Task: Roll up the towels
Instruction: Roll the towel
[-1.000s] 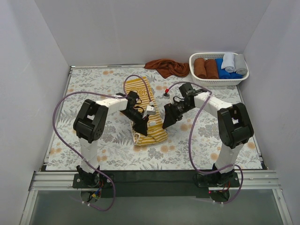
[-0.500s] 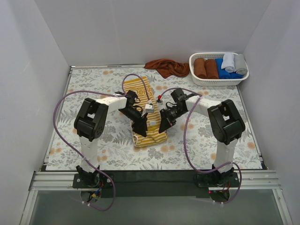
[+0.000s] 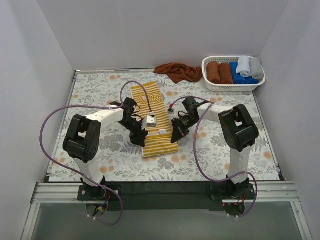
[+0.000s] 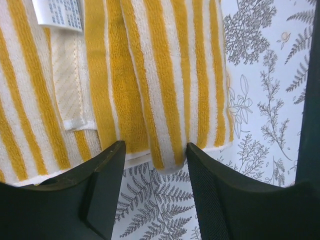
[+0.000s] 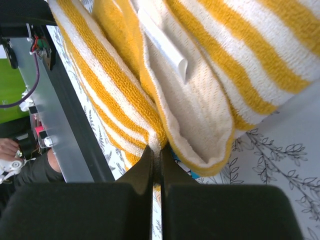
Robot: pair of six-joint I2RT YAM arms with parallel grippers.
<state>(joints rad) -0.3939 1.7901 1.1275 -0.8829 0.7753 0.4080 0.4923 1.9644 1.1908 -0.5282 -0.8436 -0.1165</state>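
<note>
Black fingers of the left gripper (image 3: 140, 137) sit at the left side of the striped towel (image 3: 155, 107), low over its near end. The wrist view shows the jaws standing partly apart, with a fold of the near hem lying in the gap between them (the cloth brushes one finger (image 4: 210, 200), but I see no real pinch, so I take it as loose rather than gripped). That mustard-yellow and white towel lies lengthwise in the middle of the floral table (image 3: 95, 95), its far end flat. Its near end is folded into a couple of layers, with a white care label (image 3: 151, 120) turned up on top. The layering reads as the first turn of a roll, which would explain why both arms crowd the same end. On the towel's right side the right gripper (image 3: 175, 136) mirrors its partner. Here the jaws are closed tight with the towel's edge nipped between the tips, most likely to keep that corner from slipping while the other side finds its hold. By my judgement the task is early: one towel is barely begun, and the rust-brown towel (image 3: 176, 71) lies heaped and untouched at the far edge, right of centre. Furthest right stands a white basket (image 3: 232, 86) holding rolls (image 3: 220, 72) in brown, blue and grey, presumably where the work ends up.
</note>
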